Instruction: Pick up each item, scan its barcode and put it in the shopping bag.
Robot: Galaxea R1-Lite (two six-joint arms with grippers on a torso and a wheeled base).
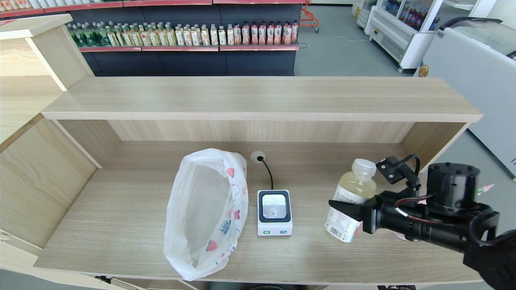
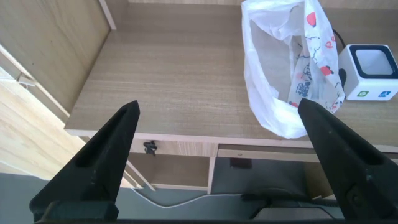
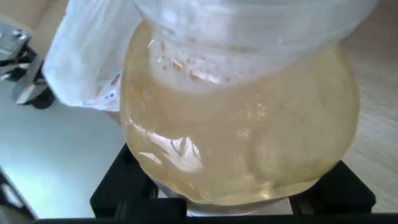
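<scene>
A clear plastic bottle of pale yellow drink with a white cap (image 1: 351,201) is to the right of the white box scanner with its dark window (image 1: 274,212), near it but apart. The bottle's long axis runs close to upright, cap uppermost and leaning slightly toward the back, with the barcode low on the label. The right end effector (image 1: 346,212) pinches it across the lower body. I cannot tell whether its base touches the pale wooden surface (image 1: 121,209). A translucent white shopping bag with red hearts (image 1: 205,209) lies open-mouthed left of the scanner. The left end effector (image 2: 217,107) hangs spread wide short of the surface's near edge.
</scene>
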